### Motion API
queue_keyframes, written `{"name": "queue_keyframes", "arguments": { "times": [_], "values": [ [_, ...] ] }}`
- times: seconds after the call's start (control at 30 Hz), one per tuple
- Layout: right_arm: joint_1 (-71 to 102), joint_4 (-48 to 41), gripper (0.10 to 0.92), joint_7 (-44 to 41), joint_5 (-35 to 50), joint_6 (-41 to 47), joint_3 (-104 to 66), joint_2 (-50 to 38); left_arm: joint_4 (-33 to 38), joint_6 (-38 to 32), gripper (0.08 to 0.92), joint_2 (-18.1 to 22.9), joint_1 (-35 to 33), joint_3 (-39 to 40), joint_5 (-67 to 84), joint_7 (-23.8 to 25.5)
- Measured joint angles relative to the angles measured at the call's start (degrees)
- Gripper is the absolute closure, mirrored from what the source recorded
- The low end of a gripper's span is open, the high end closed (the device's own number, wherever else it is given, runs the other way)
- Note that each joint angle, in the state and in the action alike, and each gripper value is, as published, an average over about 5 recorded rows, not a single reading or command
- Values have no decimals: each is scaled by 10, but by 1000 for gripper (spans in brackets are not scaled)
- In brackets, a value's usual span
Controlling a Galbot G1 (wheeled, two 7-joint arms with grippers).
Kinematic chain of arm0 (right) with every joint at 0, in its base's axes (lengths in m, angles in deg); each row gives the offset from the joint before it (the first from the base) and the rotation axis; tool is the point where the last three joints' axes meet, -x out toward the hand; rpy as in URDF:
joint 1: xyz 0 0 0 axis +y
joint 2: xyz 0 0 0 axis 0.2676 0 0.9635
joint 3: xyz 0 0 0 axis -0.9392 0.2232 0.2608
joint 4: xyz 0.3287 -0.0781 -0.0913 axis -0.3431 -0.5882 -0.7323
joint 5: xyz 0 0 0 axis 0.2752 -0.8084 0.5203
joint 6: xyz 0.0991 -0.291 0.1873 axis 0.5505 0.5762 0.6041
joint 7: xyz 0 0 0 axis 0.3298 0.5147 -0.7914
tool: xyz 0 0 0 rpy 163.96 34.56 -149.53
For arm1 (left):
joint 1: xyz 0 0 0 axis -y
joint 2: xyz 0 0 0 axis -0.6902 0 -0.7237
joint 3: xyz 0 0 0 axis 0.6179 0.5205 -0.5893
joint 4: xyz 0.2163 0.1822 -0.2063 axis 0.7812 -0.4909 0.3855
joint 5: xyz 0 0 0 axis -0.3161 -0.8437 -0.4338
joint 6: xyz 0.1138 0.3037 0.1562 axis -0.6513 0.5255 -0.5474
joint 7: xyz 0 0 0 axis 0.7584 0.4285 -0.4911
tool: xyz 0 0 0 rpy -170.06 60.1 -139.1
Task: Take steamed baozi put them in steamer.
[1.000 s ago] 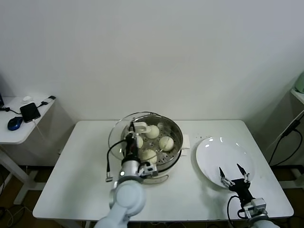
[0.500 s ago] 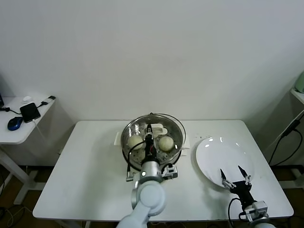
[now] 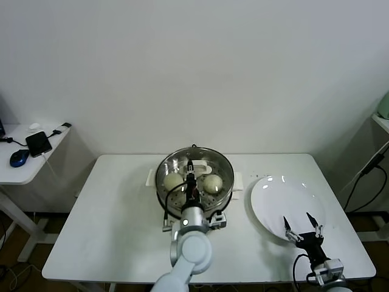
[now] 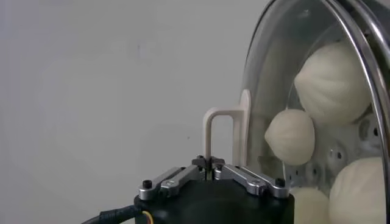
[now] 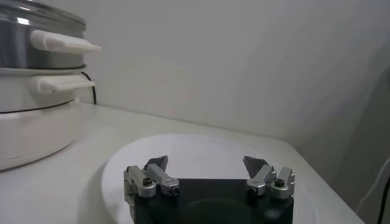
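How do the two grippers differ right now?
The left gripper is shut on the glass lid's white handle; the right gripper is open and holds nothing. The left is at the steamer, holding the lid over the baozi; the right hangs above the near edge of the white plate. Both have the same black body and metal fingers.
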Motion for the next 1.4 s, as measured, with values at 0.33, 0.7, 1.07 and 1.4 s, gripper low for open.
{"name": "queue_keyframes", "arguments": {
  "times": [0.33, 0.7, 1.07, 1.4],
  "values": [
    [1, 3, 203, 0, -6, -6, 1, 3, -4, -2, 871, -3, -6, -7, -9, -4],
    [4, 9, 203, 2, -12, -8, 5, 4, 3, -6, 818, -11, -11, -9, -8, -1],
    [7, 23, 203, 26, 6, 1, 14, -2, 62, -3, 502, -33, -26, 13, 51, 15],
    [8, 33, 203, 35, 15, -1, 17, 6, 150, -60, 224, -64, -75, -16, 236, -43]
  ]
}}
